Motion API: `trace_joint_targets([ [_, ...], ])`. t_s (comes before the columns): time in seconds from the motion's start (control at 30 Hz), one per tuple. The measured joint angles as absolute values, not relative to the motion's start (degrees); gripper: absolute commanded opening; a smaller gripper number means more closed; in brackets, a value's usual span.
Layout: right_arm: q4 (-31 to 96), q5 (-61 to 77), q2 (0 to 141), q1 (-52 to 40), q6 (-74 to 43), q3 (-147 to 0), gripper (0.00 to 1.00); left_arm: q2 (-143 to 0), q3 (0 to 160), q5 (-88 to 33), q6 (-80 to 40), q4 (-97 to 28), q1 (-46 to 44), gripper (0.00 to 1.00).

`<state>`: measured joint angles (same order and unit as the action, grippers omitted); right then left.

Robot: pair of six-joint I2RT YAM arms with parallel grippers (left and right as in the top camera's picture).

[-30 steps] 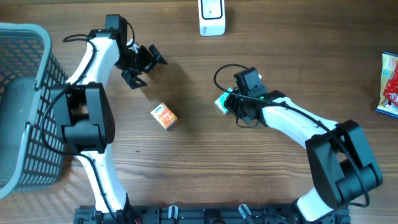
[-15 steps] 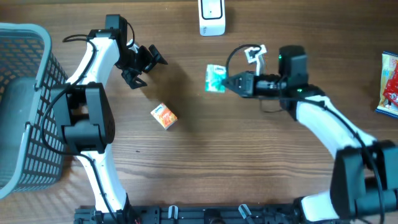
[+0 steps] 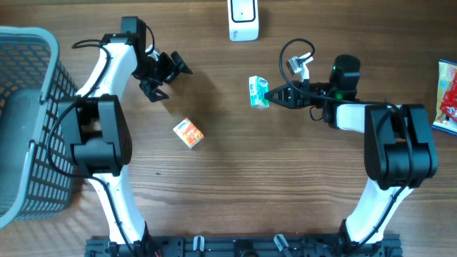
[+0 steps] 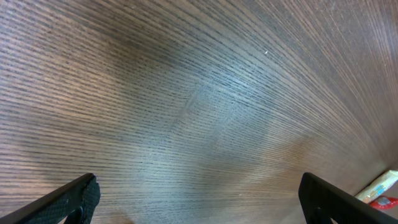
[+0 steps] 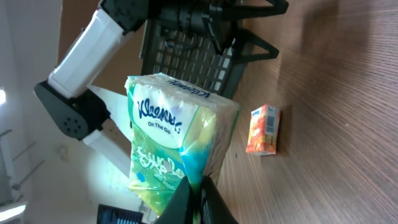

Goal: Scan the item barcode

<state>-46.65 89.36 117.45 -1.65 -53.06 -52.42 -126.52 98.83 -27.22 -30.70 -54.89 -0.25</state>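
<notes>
Tissue pack pinched at tip of right gripper, long axis crosswise to fingers. Scanner just beyond. Left gripper spread, empty, farther.

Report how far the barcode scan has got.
Done: the Kleenex pack is picked up, pinched in the shut right hand. In hand: it hangs in the air, apart from the white scanner. Left: showing its barcode to the scanner. The left hand is open and empty; the orange box lies on the table.
</notes>
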Motion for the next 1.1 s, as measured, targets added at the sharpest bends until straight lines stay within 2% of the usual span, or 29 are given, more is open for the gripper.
trace_joint_targets([
  [0.1,-61.0,89.4,117.6,0.8,-67.5,-53.0,0.04,-126.5,98.8,-27.2,-30.7,-54.9,-0.3,1.0],
  [0.3,-65.8,89.4,117.6,8.3,-81.1,-55.7,0.04,-126.5,98.8,-27.2,-30.7,-54.9,-0.3,1.0],
  [0.73,-84.7,89.3,117.6,7.4,-84.4,-56.0,0.04,-126.5,98.8,-27.2,-30.7,-54.9,-0.3,1.0],
  [1.0,-86.0,89.3,117.6,7.4,-84.6,-56.0,0.04,-126.5,98.8,-27.2,-30.7,-54.9,-0.3,1.0],
  [1.1,-85.8,84.8,117.6,6.6,-88.6,-56.3,0.05,-126.5,98.8,-27.2,-30.7,-54.9,-0.3,1.0],
])
